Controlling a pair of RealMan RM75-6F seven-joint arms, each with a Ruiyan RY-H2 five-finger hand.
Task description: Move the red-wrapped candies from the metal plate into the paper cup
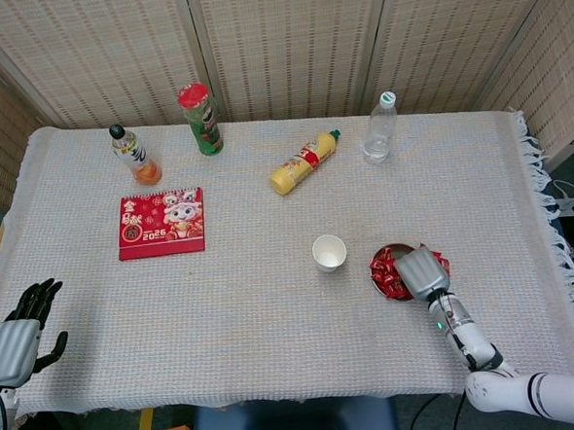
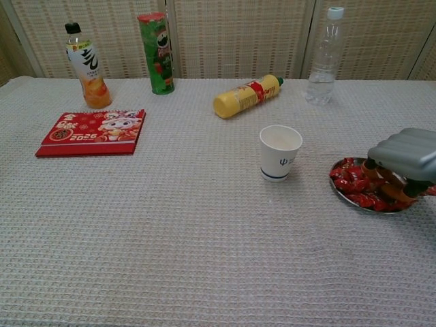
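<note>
Red-wrapped candies [image 1: 389, 270] lie heaped in the metal plate [image 1: 380, 279], partly beneath the right hand [image 1: 423, 271]; the paper cup [image 1: 329, 252] stands just beside them. Head view: the left hand [image 1: 21, 334] rests idle, fingers spread, well apart.

Chest view: the right hand's fingers [image 2: 381, 176] dip among the candies; whether they pinch one cannot be told. Light, crinkly, slippery wrappers likely favour a pinch at a twisted end.

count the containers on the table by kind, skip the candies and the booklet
Bottles: 3 – orange drink bottle, yellow squeeze bottle, clear plastic water bottle
Green crisp tube: 1
White paper cup: 1
Round metal plate: 1
Total: 6
</note>
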